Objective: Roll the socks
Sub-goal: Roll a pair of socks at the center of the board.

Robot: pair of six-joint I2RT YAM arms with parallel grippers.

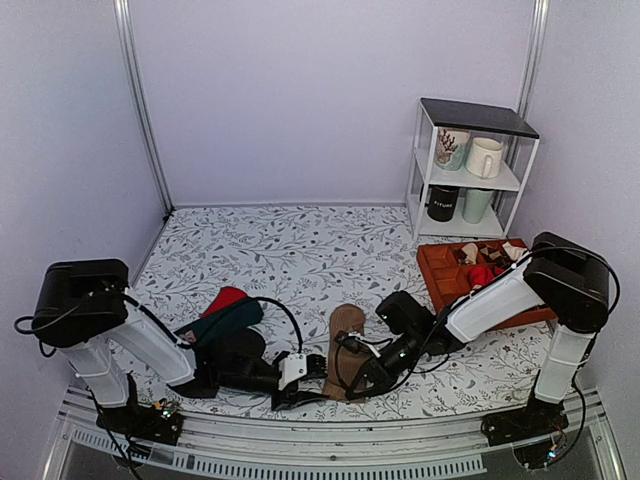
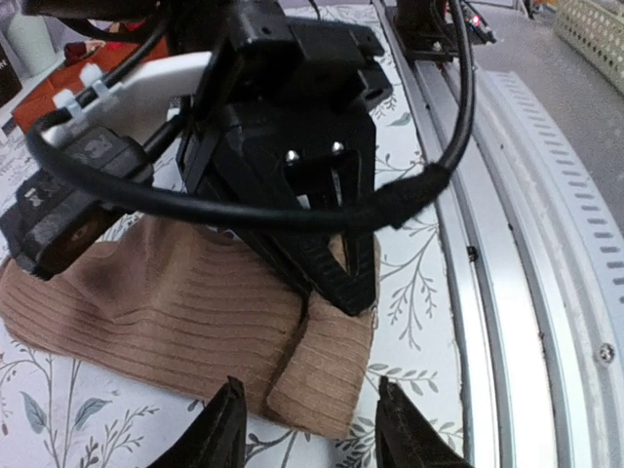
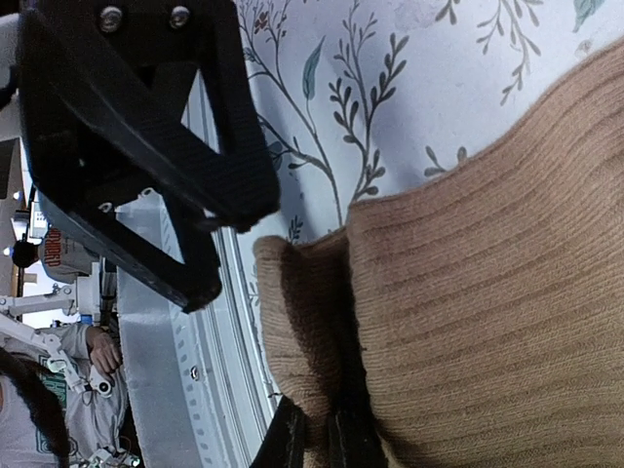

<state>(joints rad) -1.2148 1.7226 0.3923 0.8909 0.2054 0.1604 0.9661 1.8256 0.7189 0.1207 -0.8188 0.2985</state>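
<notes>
The tan-brown socks (image 1: 346,335) lie as one long flat strip near the table's front edge, toe away from me. My right gripper (image 1: 358,386) is shut on the near cuff end and pinches a lifted fold of it; in the right wrist view the fingers (image 3: 292,444) squeeze the tan knit (image 3: 487,292). My left gripper (image 1: 300,393) is open just left of the cuff. In the left wrist view its fingertips (image 2: 226,429) stand either side of the cuff corner (image 2: 327,375), low over the table, not touching it.
Red and dark green socks (image 1: 225,314) lie behind my left arm. An orange tray (image 1: 440,278) with small rolled socks is at the right. A white shelf (image 1: 470,165) with mugs stands at the back right. A metal rail (image 1: 300,450) runs along the front edge.
</notes>
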